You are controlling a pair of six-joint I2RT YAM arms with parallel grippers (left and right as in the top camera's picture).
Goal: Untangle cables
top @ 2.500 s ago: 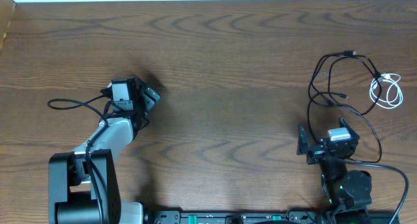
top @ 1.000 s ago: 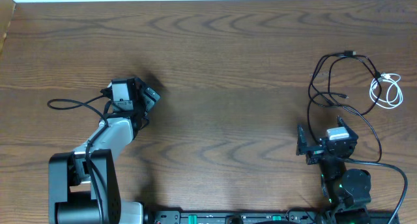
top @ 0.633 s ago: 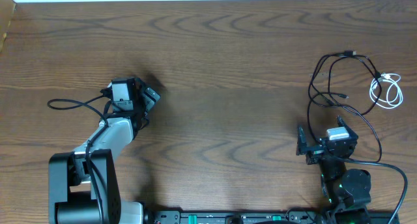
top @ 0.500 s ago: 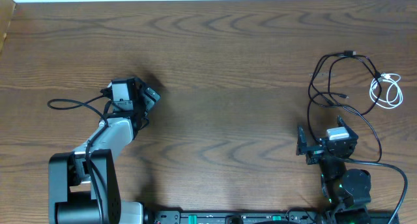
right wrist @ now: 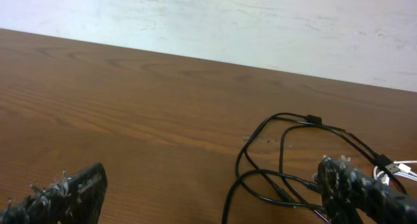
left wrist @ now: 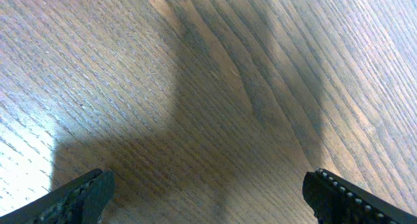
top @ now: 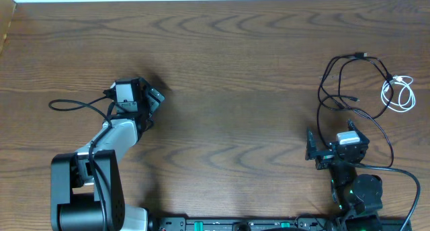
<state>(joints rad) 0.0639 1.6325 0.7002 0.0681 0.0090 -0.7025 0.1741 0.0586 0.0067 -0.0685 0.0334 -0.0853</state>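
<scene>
The cables lie loose at the table's right edge. The black cables (top: 361, 55) form overlapping loops, and a small coiled white cable (top: 403, 79) lies just to their right. My right gripper (top: 338, 149) is open just in front of that pile, holding nothing. In the right wrist view, the black cables (right wrist: 311, 118) loop beside the right fingertip (right wrist: 352, 185), and the white cable (right wrist: 407, 167) shows at the frame's edge. My left gripper (top: 152, 110) stands open over bare wood at the left, far from the cables. Between its fingers (left wrist: 78, 195) only table shows.
The wooden table (top: 235, 70) stretches between the two arms. A pale wall (right wrist: 260, 22) runs along its far edge. The left arm's own thick black wire (top: 67, 105) loops out to its left. The right arm's base (top: 359, 194) sits at the front edge.
The left arm has shifted very slightly. The right arm and the cables have not moved.
</scene>
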